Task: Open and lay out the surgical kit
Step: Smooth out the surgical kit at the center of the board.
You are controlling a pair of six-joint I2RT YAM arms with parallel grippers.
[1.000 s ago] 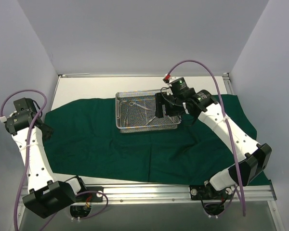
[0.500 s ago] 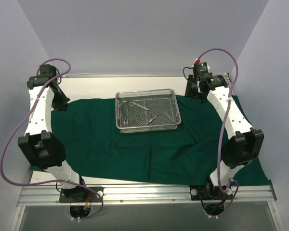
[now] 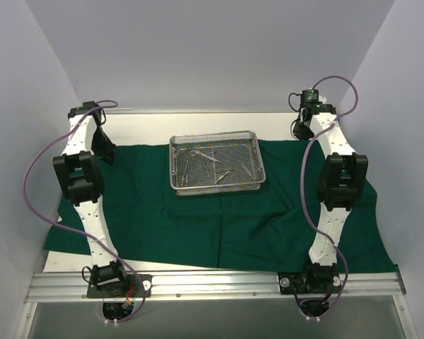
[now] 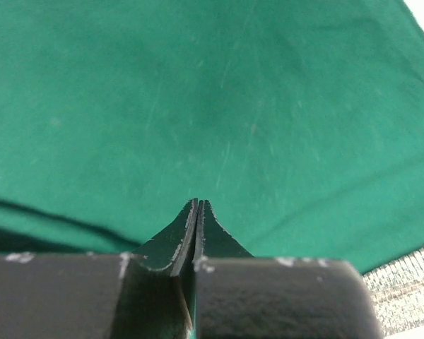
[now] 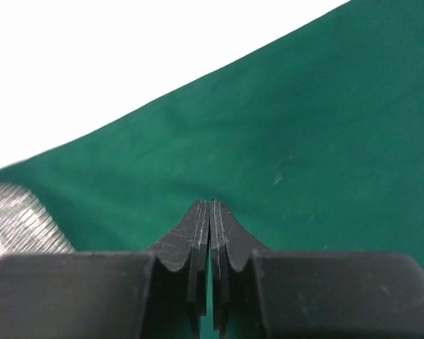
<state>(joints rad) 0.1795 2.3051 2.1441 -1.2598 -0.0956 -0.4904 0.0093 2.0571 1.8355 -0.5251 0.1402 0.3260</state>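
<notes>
Overhead, a white table (image 3: pixel 148 126) has a dark green cloth wrap (image 3: pixel 198 219) opened out flat across most of it. A rectangular silver wire-mesh tray (image 3: pixel 217 188) sits on the far middle part of the cloth. Several slim steel instruments (image 3: pixel 206 156) lie loose inside it, some crossing one another, one of them with ring handles like scissors. The left arm (image 3: pixel 81 180) reaches up the left side of the table, and the left gripper (image 4: pixel 198 206) hangs at the far left corner of the cloth, well apart from the tray. Seen from its wrist camera, its two dark jaws are pressed tightly together with nothing visible between them. Plain green cloth fills the view beyond the tips, and a corner of the mesh tray shows at the lower right. Whether the tips touch the cloth cannot be told. The right arm (image 3: pixel 339 180) reaches up the right side in mirror fashion, and the right gripper (image 5: pixel 210 205) hangs by the far right edge of the cloth. Its jaws are likewise closed on each other, with only a hairline seam between them and nothing held. Beyond them lies green cloth, then bare white table, with the end of the tray blurred at the left edge.
</notes>
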